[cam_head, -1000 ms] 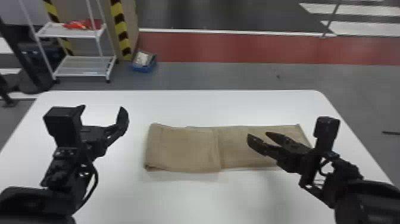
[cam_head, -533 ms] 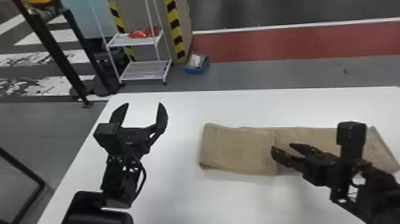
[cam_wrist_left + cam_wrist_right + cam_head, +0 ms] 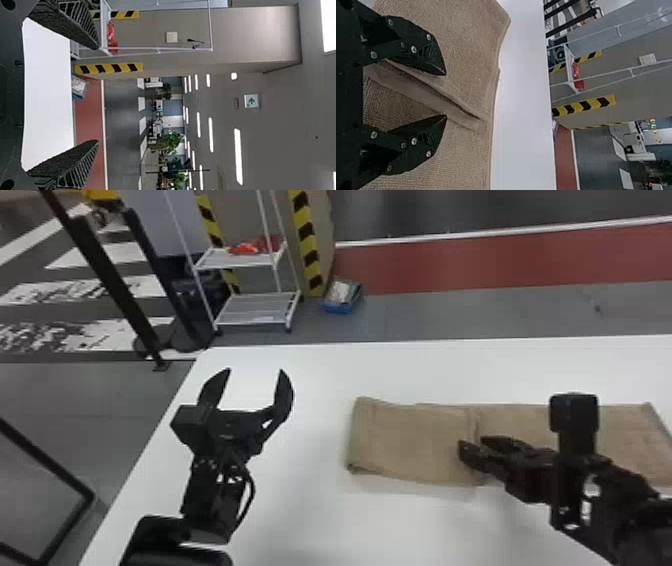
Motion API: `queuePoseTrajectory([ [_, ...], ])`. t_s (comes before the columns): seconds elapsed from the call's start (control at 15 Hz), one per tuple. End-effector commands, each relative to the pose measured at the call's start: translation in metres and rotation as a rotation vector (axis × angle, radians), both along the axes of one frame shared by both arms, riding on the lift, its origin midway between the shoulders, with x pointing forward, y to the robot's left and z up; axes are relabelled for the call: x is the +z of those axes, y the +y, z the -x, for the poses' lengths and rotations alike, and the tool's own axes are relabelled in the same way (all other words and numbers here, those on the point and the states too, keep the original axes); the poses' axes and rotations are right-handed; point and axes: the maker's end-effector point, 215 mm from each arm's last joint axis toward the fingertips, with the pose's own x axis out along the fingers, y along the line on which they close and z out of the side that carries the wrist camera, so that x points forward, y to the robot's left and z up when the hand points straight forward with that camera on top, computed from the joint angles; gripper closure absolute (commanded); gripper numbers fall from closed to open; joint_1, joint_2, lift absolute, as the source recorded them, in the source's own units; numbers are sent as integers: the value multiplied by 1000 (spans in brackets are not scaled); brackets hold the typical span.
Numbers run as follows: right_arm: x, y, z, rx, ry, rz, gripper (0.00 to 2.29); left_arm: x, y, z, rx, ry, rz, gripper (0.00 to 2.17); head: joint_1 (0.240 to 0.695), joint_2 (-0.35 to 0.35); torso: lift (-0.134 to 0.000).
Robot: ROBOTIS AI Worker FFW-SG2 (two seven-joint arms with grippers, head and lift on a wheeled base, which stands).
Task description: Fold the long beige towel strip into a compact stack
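The beige towel lies flat on the white table, its left part folded over and ending in an edge near the middle; the single strip runs on to the right. My right gripper is over that edge, fingers apart. In the right wrist view the right gripper stands open above the towel, the folded edge running between its fingers. Left of the towel, my left gripper is open and holds nothing; in the left wrist view the left gripper has its fingers wide apart.
The white table has its left edge beside my left arm. On the floor beyond it stand a white shelf rack and a blue box.
The head view has turned to the left, so the table and towel appear farther right. My right gripper has moved left along the towel to its folded edge. The left gripper's fingers now point more forward.
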Motion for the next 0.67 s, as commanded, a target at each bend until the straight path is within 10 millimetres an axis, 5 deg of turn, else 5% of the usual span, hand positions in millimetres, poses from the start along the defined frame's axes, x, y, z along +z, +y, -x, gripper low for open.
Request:
queuePoseTrajectory([
  [0.0,1,7,-2,7,7,-1,728,0,0,0,-2,1,-3,39,695,228,-116],
  [0.27,1,10,-2,16,20,0,1332,-3,1,0,-4,6,-8,39,695,239,-116],
  [0.6,26,12,-3,22,-35,-18,1484,-2,1,0,-5,4,-9,39,695,240,-116],
])
